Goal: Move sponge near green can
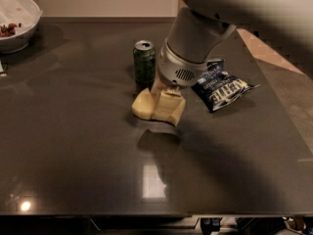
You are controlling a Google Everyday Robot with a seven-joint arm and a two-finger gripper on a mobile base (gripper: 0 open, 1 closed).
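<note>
- While the wrist hides most of it, we can see the claw (164, 93) pointing down under the arm's grey collar. It is about mid-bench, a little toward the far edge, with its jaws closed on the sponge (156, 109).
- The pinch buckles the sponge into a fold. It seems to hang just clear of the bench (73, 131), since its shadow falls apart from it below. Carried raised like this, the soft foam does not drag.
- Toward the far edge, the green can (145, 62) stands upright. The sponge's far corner is just beside the can's base; we cannot tell whether they touch.
- We judge the task nearly done: what remains is to lower the sponge and let go without knocking the can.
- A dark blue chip bag (222, 87) lies flat toward the right edge, and a white bowl (17, 40) sits in the far left corner. Both are off the path.
</note>
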